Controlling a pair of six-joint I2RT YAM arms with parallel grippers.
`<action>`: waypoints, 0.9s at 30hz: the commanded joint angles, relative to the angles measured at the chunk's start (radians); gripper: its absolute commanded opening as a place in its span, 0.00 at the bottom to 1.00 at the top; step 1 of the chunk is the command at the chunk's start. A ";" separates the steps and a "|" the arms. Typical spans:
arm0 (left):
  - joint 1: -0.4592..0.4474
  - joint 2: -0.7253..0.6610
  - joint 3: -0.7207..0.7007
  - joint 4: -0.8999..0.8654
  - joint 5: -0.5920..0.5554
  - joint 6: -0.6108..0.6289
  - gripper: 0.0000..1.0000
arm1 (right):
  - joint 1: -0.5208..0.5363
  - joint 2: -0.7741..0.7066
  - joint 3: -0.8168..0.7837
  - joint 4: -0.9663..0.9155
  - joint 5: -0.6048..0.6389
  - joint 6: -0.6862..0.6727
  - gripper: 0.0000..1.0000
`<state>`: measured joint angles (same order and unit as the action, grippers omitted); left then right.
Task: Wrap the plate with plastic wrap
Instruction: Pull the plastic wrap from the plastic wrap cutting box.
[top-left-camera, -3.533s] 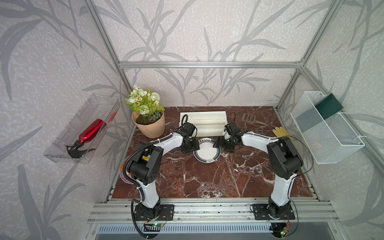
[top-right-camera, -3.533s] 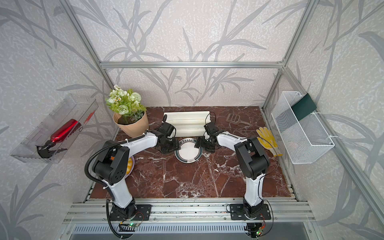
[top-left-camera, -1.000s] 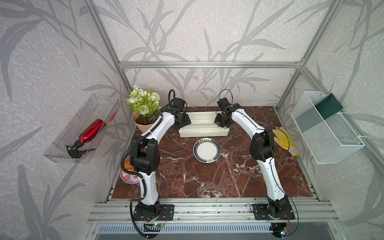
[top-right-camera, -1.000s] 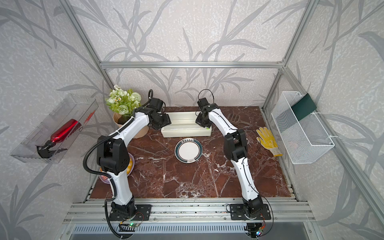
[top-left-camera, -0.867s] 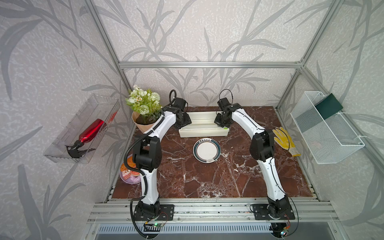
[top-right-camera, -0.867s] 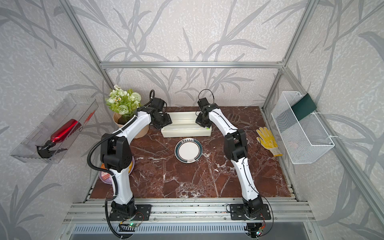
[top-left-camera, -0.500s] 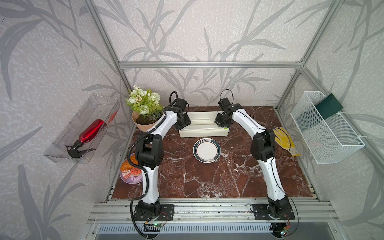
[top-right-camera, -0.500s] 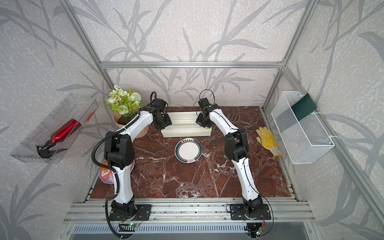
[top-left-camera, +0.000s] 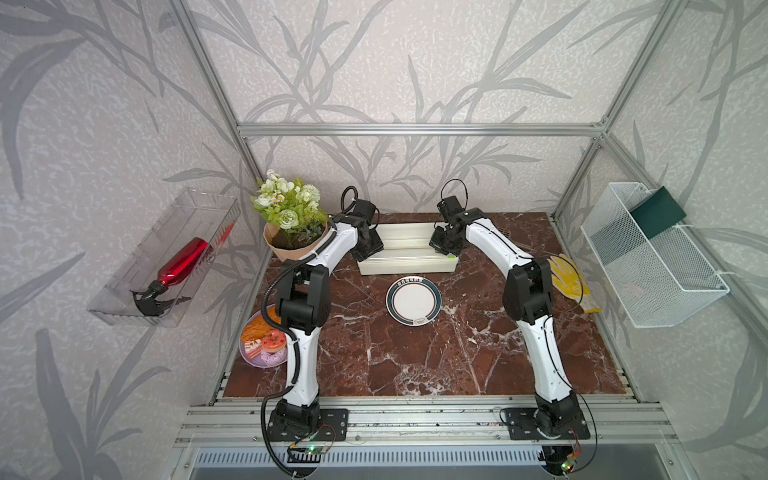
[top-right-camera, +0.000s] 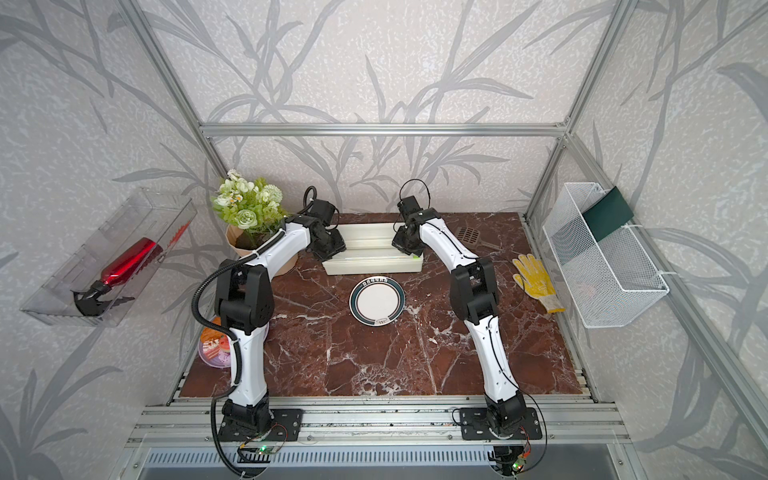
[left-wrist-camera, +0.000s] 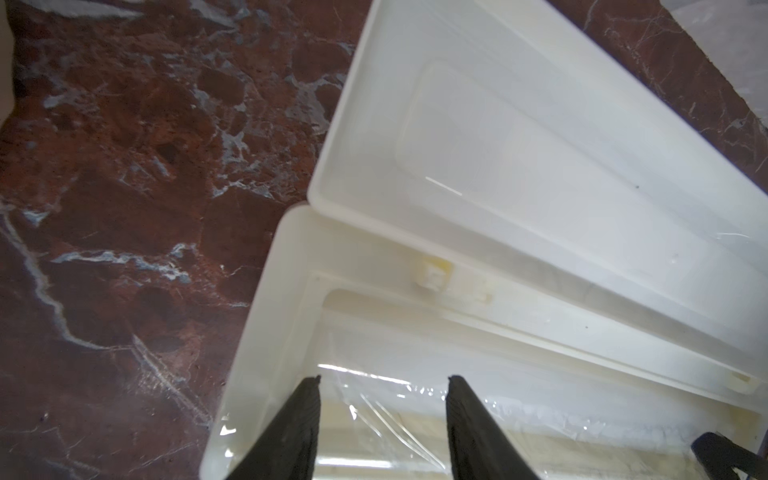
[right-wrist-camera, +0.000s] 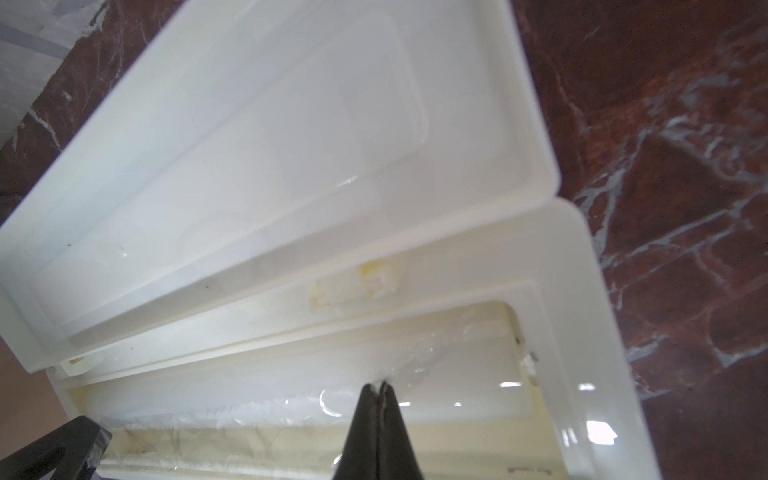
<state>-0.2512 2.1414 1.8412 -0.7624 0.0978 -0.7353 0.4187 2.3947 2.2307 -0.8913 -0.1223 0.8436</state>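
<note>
The plate (top-left-camera: 413, 300) lies flat on the red marble counter (top-left-camera: 415, 365) just below the centre of the frame in both top views, bare and uncovered, apart from both arms. Directly above it in the frame, close to but not touching its rim, sits the cream dispenser box (top-left-camera: 409, 253), with its lid (left-wrist-camera: 540, 145) swung open toward the back wall. Both arms reach to the box, one at each end. Left end effector (left-wrist-camera: 385, 378): fingers apart, tips poised over the left end of the open box, with the edge of the plastic wrap (left-wrist-camera: 395, 411) lying inside the box beneath the gap; contact between the fingers and the film cannot be made out. Right end effector (right-wrist-camera: 379, 386): fingers pressed together at the other end of the box, a crinkled bit of the film drawn up to the tips and apparently pinched there. The wrap is glossy and creased, and it lies wholly inside the box. Elsewhere on the counter: a flower pot (top-left-camera: 291, 241) at upper left beside the left arm, a purple plate (top-left-camera: 264, 345) of pastries at the left edge, and a yellow glove (top-left-camera: 569, 282) at the right edge.
</note>
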 joint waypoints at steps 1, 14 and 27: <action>0.004 0.038 0.013 -0.032 -0.017 -0.015 0.47 | -0.001 0.025 -0.041 -0.008 0.004 0.005 0.00; 0.004 0.078 0.011 -0.035 -0.016 -0.013 0.35 | -0.001 0.025 -0.050 -0.005 0.006 0.011 0.00; 0.006 0.101 0.119 -0.092 0.009 0.000 0.09 | -0.012 -0.031 -0.095 0.029 -0.007 0.008 0.00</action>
<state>-0.2459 2.2005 1.9308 -0.8181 0.0940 -0.7330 0.4122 2.3661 2.1723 -0.8375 -0.1314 0.8459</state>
